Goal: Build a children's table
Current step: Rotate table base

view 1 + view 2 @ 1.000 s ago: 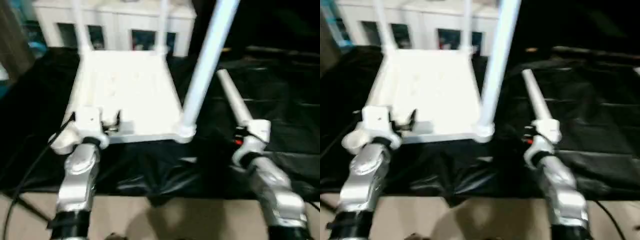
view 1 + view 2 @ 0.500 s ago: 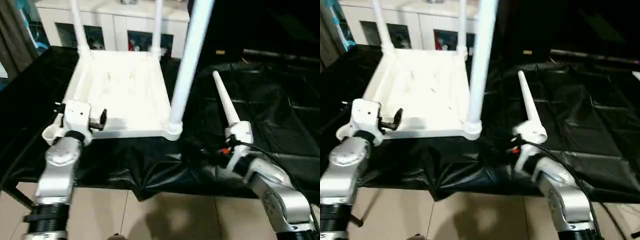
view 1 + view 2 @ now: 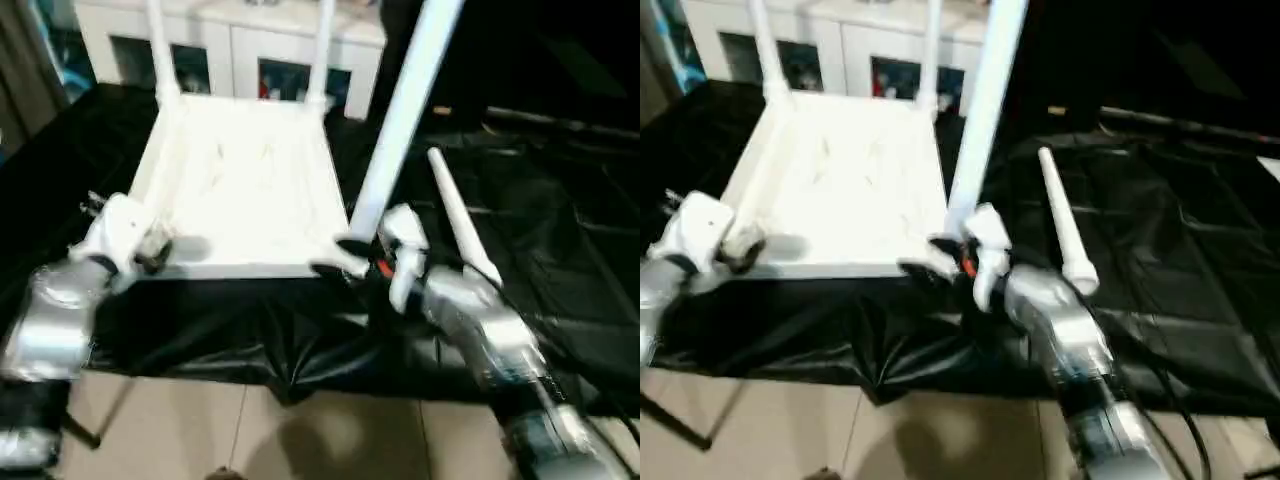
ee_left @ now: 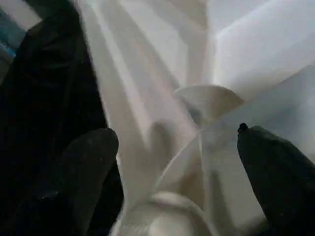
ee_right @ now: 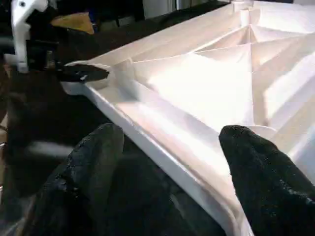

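The children's table's white tabletop [image 3: 240,175] lies underside up on black cloth. Three white legs stand in its sockets: two at the far corners [image 3: 158,50] [image 3: 322,50] and a thick-looking one at the near right corner [image 3: 400,110]. A loose leg [image 3: 455,215] lies on the cloth to the right. My left gripper [image 3: 150,255] is open at the near left corner, its fingers [image 4: 83,167] either side of the empty corner socket [image 4: 162,216]. My right gripper [image 3: 337,257] is open at the near right corner, its fingers [image 5: 93,162] straddling the tabletop's front rim [image 5: 162,142].
A white glass-door cabinet [image 3: 230,40] stands behind the work table. Black cloth [image 3: 560,230] covers the table and hangs over its front edge. Beige floor tiles [image 3: 300,430] show below that edge.
My right arm has swung left, from beside the loose leg to the tabletop's near right corner. The left arm has dropped slightly lower and further left. The camera has shifted too.
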### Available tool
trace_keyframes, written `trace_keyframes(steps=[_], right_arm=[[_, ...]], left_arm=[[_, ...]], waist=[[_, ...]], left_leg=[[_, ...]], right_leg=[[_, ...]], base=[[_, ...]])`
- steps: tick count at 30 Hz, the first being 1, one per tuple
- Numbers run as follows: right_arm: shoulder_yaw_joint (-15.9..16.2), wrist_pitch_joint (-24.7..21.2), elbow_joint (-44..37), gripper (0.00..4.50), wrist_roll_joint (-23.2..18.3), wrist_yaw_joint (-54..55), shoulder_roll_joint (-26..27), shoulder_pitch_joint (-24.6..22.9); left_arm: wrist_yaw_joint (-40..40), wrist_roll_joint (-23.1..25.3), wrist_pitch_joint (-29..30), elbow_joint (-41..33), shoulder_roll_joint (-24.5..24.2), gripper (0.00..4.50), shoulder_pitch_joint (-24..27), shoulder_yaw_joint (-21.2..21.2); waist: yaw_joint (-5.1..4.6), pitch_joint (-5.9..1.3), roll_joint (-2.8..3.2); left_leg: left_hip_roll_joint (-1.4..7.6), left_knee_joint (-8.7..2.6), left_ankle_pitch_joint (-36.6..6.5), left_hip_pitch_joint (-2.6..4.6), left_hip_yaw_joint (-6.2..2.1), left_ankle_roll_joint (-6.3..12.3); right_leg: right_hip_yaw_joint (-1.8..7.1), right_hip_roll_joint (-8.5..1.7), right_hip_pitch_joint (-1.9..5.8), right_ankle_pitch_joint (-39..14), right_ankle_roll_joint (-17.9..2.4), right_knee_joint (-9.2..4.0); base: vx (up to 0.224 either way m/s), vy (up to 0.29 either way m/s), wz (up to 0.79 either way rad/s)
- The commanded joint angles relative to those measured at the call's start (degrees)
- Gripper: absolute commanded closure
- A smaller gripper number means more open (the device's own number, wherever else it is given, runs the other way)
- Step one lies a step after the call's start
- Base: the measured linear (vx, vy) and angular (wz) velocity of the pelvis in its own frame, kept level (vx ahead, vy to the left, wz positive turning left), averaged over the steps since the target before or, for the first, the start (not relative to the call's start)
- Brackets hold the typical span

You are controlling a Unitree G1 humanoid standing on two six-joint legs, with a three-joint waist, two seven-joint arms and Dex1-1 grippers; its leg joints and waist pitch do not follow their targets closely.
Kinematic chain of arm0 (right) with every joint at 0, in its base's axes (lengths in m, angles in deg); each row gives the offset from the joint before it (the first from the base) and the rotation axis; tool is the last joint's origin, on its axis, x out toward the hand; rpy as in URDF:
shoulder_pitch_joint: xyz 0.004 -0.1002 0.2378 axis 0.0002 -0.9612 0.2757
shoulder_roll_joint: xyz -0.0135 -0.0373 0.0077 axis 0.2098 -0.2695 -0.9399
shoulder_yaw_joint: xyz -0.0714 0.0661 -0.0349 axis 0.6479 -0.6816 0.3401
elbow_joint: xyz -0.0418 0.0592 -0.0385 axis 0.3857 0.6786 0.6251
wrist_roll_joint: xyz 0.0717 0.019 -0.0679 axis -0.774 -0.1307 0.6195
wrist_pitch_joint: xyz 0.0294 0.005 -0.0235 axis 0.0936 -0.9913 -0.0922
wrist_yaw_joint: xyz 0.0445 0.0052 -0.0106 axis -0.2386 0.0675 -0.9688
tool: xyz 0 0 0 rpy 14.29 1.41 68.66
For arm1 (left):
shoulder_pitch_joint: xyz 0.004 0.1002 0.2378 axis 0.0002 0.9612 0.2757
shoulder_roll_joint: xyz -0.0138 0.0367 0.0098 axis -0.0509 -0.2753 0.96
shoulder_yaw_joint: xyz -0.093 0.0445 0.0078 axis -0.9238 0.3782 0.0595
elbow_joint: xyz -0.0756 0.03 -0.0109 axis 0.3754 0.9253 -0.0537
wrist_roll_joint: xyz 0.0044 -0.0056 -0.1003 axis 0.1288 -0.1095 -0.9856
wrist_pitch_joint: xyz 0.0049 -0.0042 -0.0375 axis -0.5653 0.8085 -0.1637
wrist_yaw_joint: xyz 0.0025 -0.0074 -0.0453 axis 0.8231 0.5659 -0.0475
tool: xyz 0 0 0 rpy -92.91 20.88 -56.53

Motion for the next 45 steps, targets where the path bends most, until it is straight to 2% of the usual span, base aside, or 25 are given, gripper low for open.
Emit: trace_keyframes(steps=[1,3,5,7,8,9,12,14,16,17,18,20,23,26,27,28,29,30,31,34,35,37,39,41,45], right_arm=[[-2.25,3.20,6.51,0.95,1.44,1.40,-1.09,3.10],[-2.82,6.41,12.35,0.95,2.47,1.66,-1.27,6.09],[-3.77,9.10,17.11,0.95,3.15,2.65,-1.87,8.63],[-4.09,9.58,17.80,0.95,3.07,2.49,-2.34,9.05],[-4.30,10.34,18.35,0.95,3.15,2.45,-2.71,9.27],[-4.30,10.34,18.35,0.95,3.15,2.45,-2.71,9.27],[-5.03,12.77,21.17,0.95,3.24,2.50,-3.30,10.34],[-5.61,14.59,23.17,0.95,3.18,2.48,-3.14,11.23],[-6.09,15.85,24.62,0.95,3.23,2.32,-2.85,11.92],[-6.41,16.47,24.90,0.95,3.20,2.33,-2.67,12.11],[-6.74,17.02,24.52,0.95,3.05,2.57,-2.56,11.98],[-7.67,18.20,23.28,0.95,2.74,2.89,-2.32,11.48],[-7.80,17.27,20.06,0.95,1.88,1.71,-2.72,10.00],[-7.35,15.15,16.00,0.95,1.05,-0.60,-3.73,7.94],[-6.74,13.77,13.47,0.95,0.82,-2.30,-4.66,6.49],[-6.31,13.18,12.20,0.95,0.80,-3.36,-5.15,5.68],[-4.94,11.96,9.67,0.95,1.56,-4.86,-6.55,3.91],[-3.63,11.17,8.07,0.95,3.03,-5.60,-7.97,2.36],[-1.83,10.37,6.31,0.95,5.55,-5.97,-9.90,0.32],[-1.53,10.45,5.68,0.95,8.01,-3.12,-10.79,-1.31],[-1.60,10.38,5.67,0.95,8.01,-2.95,-10.78,-1.34],[-3.12,8.62,5.15,0.95,8.40,1.00,-10.65,-1.99],[-3.45,7.78,4.85,0.95,8.65,2.44,-10.58,-2.25],[-3.33,6.53,3.60,0.95,8.61,3.92,-10.34,-2.91],[-2.37,6.22,3.80,0.95,10.46,6.19,-9.83,-3.43]], left_arm=[[-4.87,1.03,1.02,3.34,-0.95,0.04,0.08,3.87],[-8.65,0.95,1.23,3.03,-2.02,0.04,0.03,5.86],[-13.73,-1.85,4.33,-0.45,-2.04,0.04,0.71,6.75],[-16.02,-3.58,5.69,-2.95,-1.89,0.04,1.41,7.13],[-17.95,-5.11,6.61,-4.87,-1.76,0.04,1.96,7.44],[-17.95,-5.11,6.61,-4.87,-1.76,0.04,1.96,7.44],[-23.49,-9.46,8.52,-9.16,-1.79,0.04,3.47,9.02],[-23.18,-9.65,6.92,-8.36,-0.72,0.04,3.13,8.78],[-22.36,-9.73,6.02,-7.68,0.37,0.04,2.59,7.94],[-21.39,-10.09,5.76,-7.34,1.43,0.04,2.01,7.08],[-20.19,-10.36,4.99,-6.93,2.54,0.04,1.39,6.31],[-14.86,-11.54,1.97,-6.26,6.75,0.04,-0.84,3.55],[-12.08,-12.90,0.06,-6.87,8.28,0.04,-1.83,1.16],[-11.62,-13.55,1.21,-8.80,7.44,0.04,-1.78,-0.15],[-12.44,-13.62,3.05,-10.67,6.06,0.04,-1.30,-0.29],[-13.19,-13.69,4.12,-11.86,5.10,0.04,-0.88,-0.42],[-13.60,-12.51,7.86,-14.24,2.80,0.04,-0.20,-0.44],[-12.50,-10.41,12.61,-15.90,0.83,0.04,0.07,-0.96],[-10.43,-6.69,18.45,-17.62,-2.10,0.04,0.48,-1.51],[-7.37,-1.36,20.85,-17.76,-6.60,0.04,2.46,-0.18],[-7.28,-1.26,21.03,-17.79,-6.68,0.04,2.52,-0.15],[-6.97,1.09,25.29,-19.34,-9.61,0.04,4.93,2.11],[-8.35,1.06,25.86,-20.12,-10.75,0.04,6.39,3.91],[-10.80,-2.33,25.52,-21.07,-9.51,0.04,7.00,5.43],[-16.20,-5.31,23.48,-21.96,-7.38,0.04,7.08,8.91]], waist=[[-0.09,-3.55,1.40],[-0.06,-3.46,1.47],[-0.09,-3.30,1.54],[-0.09,-3.21,1.47],[-0.13,-3.21,1.24],[-0.13,-3.24,1.29],[-0.27,-3.09,1.20],[-0.19,-3.17,1.86],[-0.20,-3.08,1.84],[-0.23,-3.07,1.73],[-0.17,-3.00,1.99],[0.13,-3.09,1.87],[0.40,-3.21,1.58],[0.28,-3.34,1.36],[0.28,-3.37,1.35],[0.39,-3.35,1.63],[0.31,-3.33,1.57],[0.23,-3.45,1.80],[0.03,-3.22,1.78],[-0.26,-3.18,1.72],[-0.29,-3.21,1.70],[-0.60,-3.19,1.81],[-0.67,-3.11,1.96],[-0.56,-3.13,2.03],[-0.13,-3.02,2.16]], left_leg=[[3.88,-4.53,-6.63,0.81,-1.52,-0.61],[3.83,-4.53,-7.32,0.65,-1.49,-0.68],[4.03,-4.58,-8.39,0.74,-1.51,-1.31],[4.14,-4.64,-9.28,0.76,-1.51,-1.57],[4.13,-4.64,-9.34,0.74,-1.48,-1.44],[4.09,-4.61,-9.10,0.65,-1.49,-1.19],[3.94,-4.57,-9.90,0.69,-1.41,-0.67],[3.90,-4.45,-10.71,0.88,-1.40,-0.75],[3.93,-4.40,-12.13,1.28,-1.18,-0.86],[3.90,-4.40,-12.18,1.20,-1.22,-0.86],[3.95,-4.45,-12.55,1.13,-1.21,-0.94],[3.98,-4.27,-12.95,1.52,-1.10,-1.04],[4.06,-4.46,-12.24,0.85,-1.32,-0.48],[4.13,-4.56,-9.80,0.31,-1.54,0.11],[4.04,-4.49,-9.63,0.39,-1.48,0.17],[3.98,-4.37,-8.98,0.38,-1.39,0.46],[3.97,-4.40,-8.84,0.38,-1.38,0.44],[4.09,-4.35,-8.09,0.48,-1.31,0.31],[4.12,-4.49,-7.78,0.35,-1.38,0.54],[3.63,-4.16,-8.22,0.26,-1.30,0.75],[3.69,-4.14,-8.12,0.28,-1.31,0.74],[3.89,-4.27,-7.71,0.28,-1.48,0.72],[4.01,-4.36,-8.33,0.39,-1.52,0.59],[3.84,-4.32,-8.35,0.53,-1.39,0.60],[3.92,-4.40,-9.76,0.83,-1.30,-0.11]], right_leg=[[5.16,-7.00,2.14,-5.90,-9.89,-2.36],[5.45,-7.22,2.35,-8.06,-10.47,-2.48],[5.49,-7.31,2.34,-10.85,-10.50,-2.68],[5.49,-7.12,2.39,-12.53,-10.23,-2.78],[5.50,-7.05,2.37,-12.66,-10.11,-2.80],[5.53,-7.05,2.44,-12.52,-10.07,-2.72],[5.51,-6.99,2.29,-14.74,-9.77,-3.07],[5.52,-6.85,2.11,-15.74,-9.82,-3.26],[5.56,-6.60,1.73,-16.27,-10.04,-3.48],[5.56,-6.58,1.83,-16.52,-10.05,-3.45],[5.60,-6.51,1.80,-16.88,-9.81,-3.56],[5.61,-6.44,1.62,-17.12,-9.53,-3.73],[5.47,-6.55,2.15,-17.67,-8.87,-3.56],[5.44,-6.40,2.52,-14.89,-8.06,-2.94],[5.40,-6.39,2.50,-14.89,-8.10,-3.00],[5.50,-6.43,2.47,-14.38,-8.12,-2.94],[5.48,-6.33,2.48,-14.23,-8.21,-2.94],[5.40,-6.00,2.55,-12.19,-8.38,-2.50],[5.38,-5.80,2.46,-11.57,-8.32,-2.48],[5.46,-5.99,2.54,-14.16,-8.08,-2.99],[5.48,-6.00,2.53,-14.36,-8.08,-2.99],[5.44,-5.98,2.46,-13.68,-9.06,-2.80],[5.46,-6.06,2.34,-13.41,-9.61,-2.77],[5.52,-6.01,2.31,-12.71,-9.96,-2.90],[5.56,-6.09,2.10,-13.44,-10.09,-3.16]], base=[[0.000,0.000,0.00],[0.000,0.000,0.00],[0.000,0.000,0.00],[0.000,0.000,0.00],[0.000,0.000,0.00],[0.000,0.000,0.00],[0.000,0.000,0.00],[0.000,0.000,0.00],[0.000,0.000,0.00],[0.000,0.000,0.00],[0.000,0.000,0.00],[0.000,0.000,0.00],[0.000,0.000,0.00],[0.000,0.000,0.00],[0.000,0.000,0.00],[0.000,0.000,0.00],[0.000,0.000,0.00],[0.000,0.000,0.00],[0.000,0.000,0.00],[0.000,0.000,0.00],[0.000,0.000,0.00],[0.000,0.000,0.00],[0.000,0.000,0.00],[0.000,0.000,0.00],[0.000,0.000,0.00]])
